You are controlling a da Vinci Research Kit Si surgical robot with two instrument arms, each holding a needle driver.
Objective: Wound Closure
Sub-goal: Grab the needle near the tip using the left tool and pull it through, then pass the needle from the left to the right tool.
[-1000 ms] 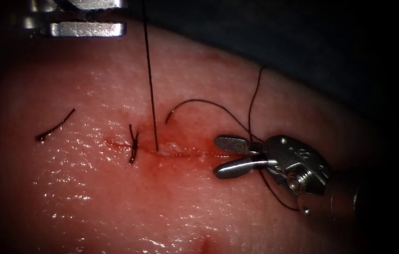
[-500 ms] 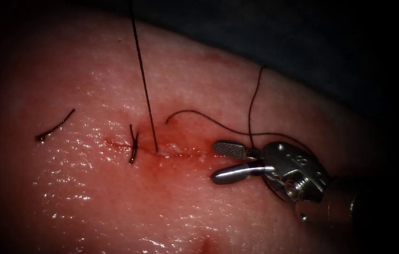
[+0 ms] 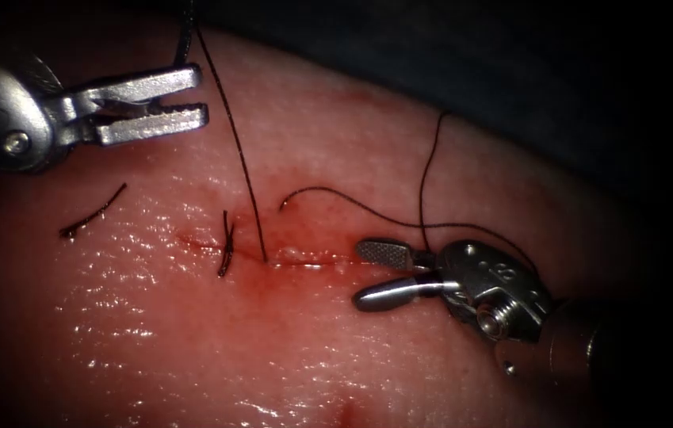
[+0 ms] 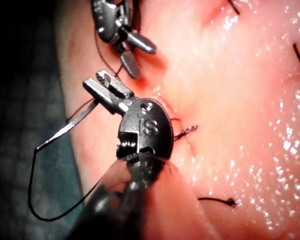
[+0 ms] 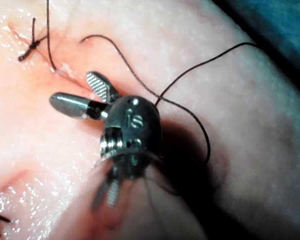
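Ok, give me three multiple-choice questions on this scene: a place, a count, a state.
1. Where is the needle?
A. In the left tool's jaws
B. In the right tool's jaws
C. Lying on the tissue

2. How many tied stitches cross the cut?
A. None
B. One
C. Three

3. The right tool's jaws are:
A. Open, empty
B. Shut on thread
C. Shut on tissue

Answers:
1 A: the left tool grips the needle, off the tissue.
2 B: one stitch crosses the cut.
3 A: the right tool is spread, holding nothing.
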